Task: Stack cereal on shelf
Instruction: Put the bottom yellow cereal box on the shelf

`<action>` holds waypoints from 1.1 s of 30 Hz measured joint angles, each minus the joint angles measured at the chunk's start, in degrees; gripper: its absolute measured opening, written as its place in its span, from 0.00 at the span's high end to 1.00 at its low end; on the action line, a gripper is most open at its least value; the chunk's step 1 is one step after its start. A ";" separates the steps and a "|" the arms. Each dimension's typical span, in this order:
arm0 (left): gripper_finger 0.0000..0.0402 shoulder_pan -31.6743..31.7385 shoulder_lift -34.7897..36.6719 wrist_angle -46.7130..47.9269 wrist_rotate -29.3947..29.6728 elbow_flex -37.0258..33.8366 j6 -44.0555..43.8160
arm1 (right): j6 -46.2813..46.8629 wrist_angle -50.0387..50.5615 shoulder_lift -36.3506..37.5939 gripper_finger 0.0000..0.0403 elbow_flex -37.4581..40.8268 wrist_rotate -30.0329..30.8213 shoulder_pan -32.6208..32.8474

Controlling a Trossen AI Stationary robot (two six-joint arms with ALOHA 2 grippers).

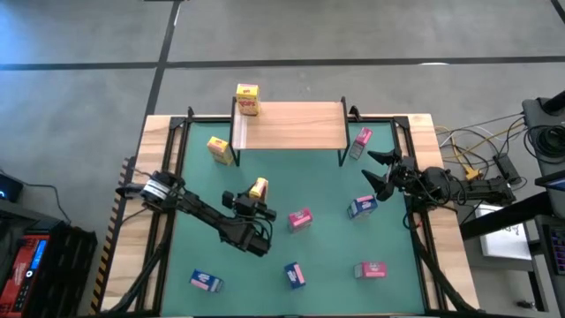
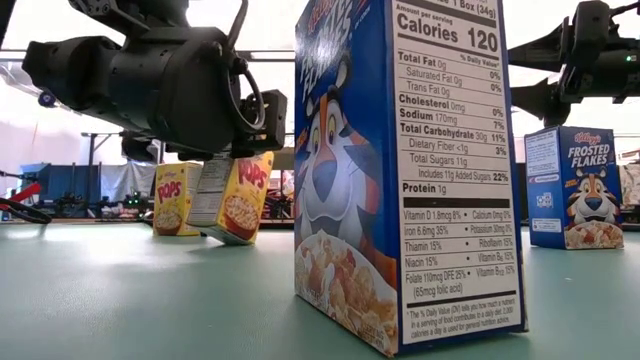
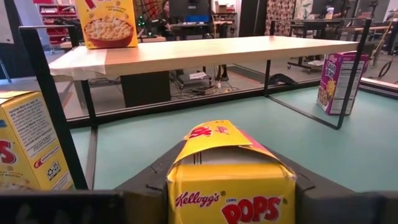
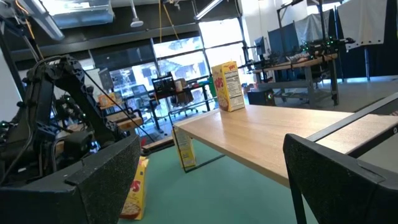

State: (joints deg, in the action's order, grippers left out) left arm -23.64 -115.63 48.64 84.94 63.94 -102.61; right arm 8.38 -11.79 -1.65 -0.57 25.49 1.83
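Now the left end effector (image 1: 258, 196) grips a yellow cereal box (image 1: 259, 187); lift it high toward the shelf (image 1: 291, 124) at 12 o'clock, keeping it level.

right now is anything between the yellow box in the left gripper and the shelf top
Nothing visible blocks it. The left gripper is shut on a yellow cereal box, and only open green mat lies between it and the shelf. Another yellow box stands off to the side, by the shelf's leg. The board is bare apart from one box at its corner.

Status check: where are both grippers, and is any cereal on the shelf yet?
Left gripper shut on yellow box, mid-mat. Right gripper open, waiting at right edge. One yellow box on shelf, left corner. Path to shelf looks clear.
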 joint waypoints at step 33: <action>0.38 -3.11 0.46 1.59 -0.40 -0.02 -0.38 | 0.00 0.01 0.00 0.05 0.02 -0.01 0.01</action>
State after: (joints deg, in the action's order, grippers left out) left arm -26.75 -115.17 50.23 84.54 63.92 -102.99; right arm 8.38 -11.78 -1.65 -0.56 25.48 1.84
